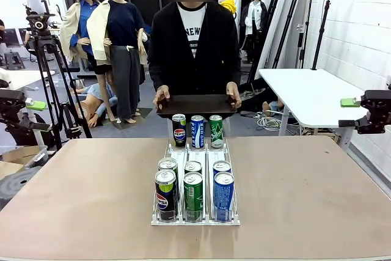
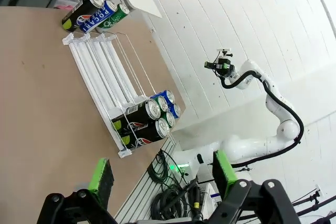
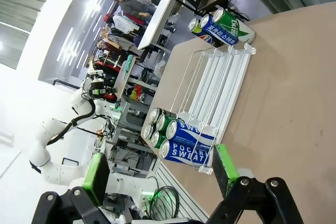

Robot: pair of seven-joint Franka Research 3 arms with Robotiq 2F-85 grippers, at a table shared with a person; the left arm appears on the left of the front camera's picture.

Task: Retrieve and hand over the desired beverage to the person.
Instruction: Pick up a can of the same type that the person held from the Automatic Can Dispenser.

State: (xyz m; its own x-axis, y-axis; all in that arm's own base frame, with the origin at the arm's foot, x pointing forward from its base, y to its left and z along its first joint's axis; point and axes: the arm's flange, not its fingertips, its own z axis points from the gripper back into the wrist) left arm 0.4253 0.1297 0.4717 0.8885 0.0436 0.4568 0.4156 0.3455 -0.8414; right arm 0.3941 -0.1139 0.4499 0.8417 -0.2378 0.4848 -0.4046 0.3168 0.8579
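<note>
A clear rack [image 1: 173,148] in the middle of the table holds several cans in three lanes. A black Pepsi can [image 1: 165,195], a green can [image 1: 193,195] and a blue can [image 1: 223,195] stand at its near end. Three more cans [image 1: 197,131] stand at its far end. Behind them the person [image 1: 194,41] holds a black tray [image 1: 195,106] in both hands. My left gripper [image 1: 36,116] hangs open off the table's left side. My right gripper [image 1: 347,113] hangs open off the right side. Both are far from the cans and hold nothing.
In the left wrist view, the open left gripper [image 2: 163,174] looks across bare tabletop [image 2: 42,103] at the rack [image 2: 102,66]. In the right wrist view, the open right gripper [image 3: 161,170] faces the blue Pocari Sweat can [image 3: 186,149]. A white side table [image 1: 305,93] stands at the back right and a tripod [image 1: 52,71] at the back left.
</note>
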